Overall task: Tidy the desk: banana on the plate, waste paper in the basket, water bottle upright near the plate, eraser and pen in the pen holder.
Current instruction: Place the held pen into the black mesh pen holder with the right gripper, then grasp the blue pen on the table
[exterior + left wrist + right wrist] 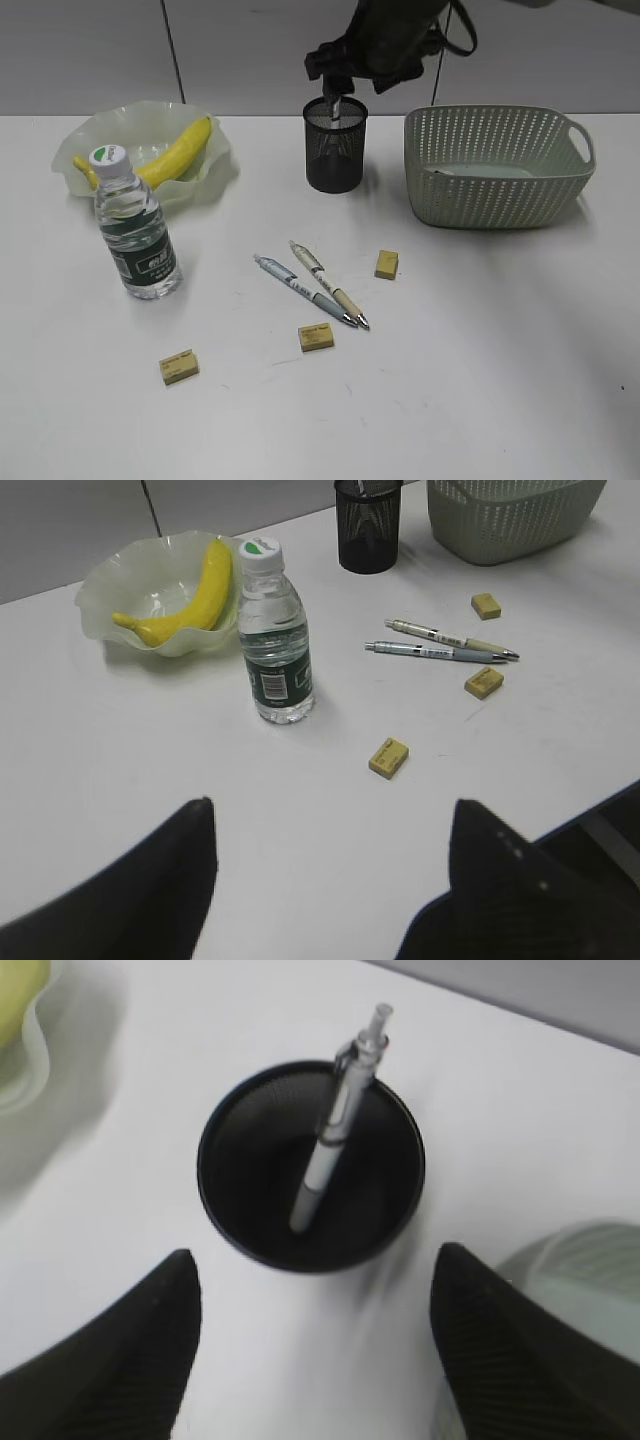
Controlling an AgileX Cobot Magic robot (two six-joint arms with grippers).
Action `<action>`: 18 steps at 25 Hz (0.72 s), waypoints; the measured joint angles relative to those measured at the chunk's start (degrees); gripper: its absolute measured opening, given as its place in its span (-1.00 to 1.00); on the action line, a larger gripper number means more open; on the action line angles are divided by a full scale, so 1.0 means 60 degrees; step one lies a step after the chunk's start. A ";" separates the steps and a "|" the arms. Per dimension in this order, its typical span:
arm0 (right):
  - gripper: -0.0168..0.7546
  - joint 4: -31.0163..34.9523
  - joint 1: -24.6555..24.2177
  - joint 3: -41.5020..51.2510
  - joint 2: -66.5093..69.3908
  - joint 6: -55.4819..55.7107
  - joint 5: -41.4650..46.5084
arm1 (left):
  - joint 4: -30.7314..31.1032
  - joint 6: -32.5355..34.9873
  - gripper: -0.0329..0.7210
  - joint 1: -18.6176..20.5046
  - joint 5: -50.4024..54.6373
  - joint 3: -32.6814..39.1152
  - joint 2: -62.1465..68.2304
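The banana (pixel 180 150) lies in the plate (pixel 80 150). The water bottle (pixel 136 225) stands upright in front of the plate. The pen holder (pixel 335 145) holds one pen (pixel 335 1135) leaning on its rim. Two more pens (pixel 310 285) lie side by side at the desk's middle, with three yellow erasers (pixel 387 264) (pixel 316 337) (pixel 179 367) around them. My right gripper (pixel 315 1260) is open and empty just above the pen holder. My left gripper (pixel 330 815) is open and empty over the near desk (pixel 480 380). No waste paper shows on the desk.
The basket (pixel 497 165) stands at the back right, beside the pen holder; its inside is mostly hidden. A grey wall runs behind the desk. The desk's near edge shows at the lower right of the left wrist view (pixel 600 810).
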 joint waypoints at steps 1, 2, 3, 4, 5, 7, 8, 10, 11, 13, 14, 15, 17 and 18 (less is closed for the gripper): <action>0.51 -0.0010 0.0000 0.0000 -0.0192 -0.0113 0.0449 | 0.0000 0.0000 0.52 0.0000 0.0000 0.0000 0.0000; 0.51 -0.0010 0.0000 0.0000 -0.0405 -0.0259 0.0899 | 0.0000 0.0000 0.52 0.0000 0.0000 0.0000 0.0000; 0.51 -0.0010 0.0000 0.0000 -0.0595 -0.0438 0.1293 | 0.0000 0.0000 0.52 0.0000 0.0000 0.0000 0.0000; 0.51 -0.0018 0.0000 0.0000 -0.0829 -0.0600 0.1760 | 0.0000 0.0000 0.52 0.0000 0.0000 0.0000 0.0000; 0.51 -0.0018 0.0000 0.0000 -0.1074 -0.0726 0.2211 | 0.0000 0.0000 0.52 0.0000 0.0000 0.0000 0.0000; 0.51 -0.0018 0.0000 0.0000 -0.1547 -0.0982 0.3008 | 0.0000 0.0000 0.52 0.0000 0.0000 0.0000 0.0000; 0.51 -0.0018 0.0000 0.0000 -0.1828 -0.1045 0.3407 | 0.0000 0.0000 0.52 0.0000 0.0000 0.0000 0.0000; 0.51 -0.0018 0.0000 0.0000 -0.2364 -0.1117 0.4057 | 0.0000 0.0000 0.52 0.0000 0.0000 0.0000 0.0000; 0.51 -0.0047 0.0000 0.0000 -0.2668 -0.1165 0.4233 | 0.0000 0.0000 0.52 0.0000 0.0000 0.0000 0.0000; 0.51 -0.0061 0.0000 0.0088 -0.3286 -0.1229 0.4344 | 0.0000 0.0000 0.52 0.0000 0.0000 0.0000 0.0000; 0.50 -0.0061 0.0000 0.0222 -0.3693 -0.1229 0.4344 | 0.0000 0.0000 0.52 0.0000 0.0000 0.0000 0.0000; 0.48 -0.0061 0.0000 0.0436 -0.4125 -0.1284 0.4353 | 0.0000 0.0000 0.52 0.0000 0.0000 0.0000 0.0000; 0.43 -0.0061 0.0000 0.0992 -0.4975 -0.1341 0.4363 | 0.0000 0.0000 0.52 0.0000 0.0000 0.0000 0.0000; 0.40 -0.0104 0.0000 0.1274 -0.5466 -0.1363 0.4361 | 0.0000 0.0000 0.52 0.0000 0.0000 0.0000 0.0000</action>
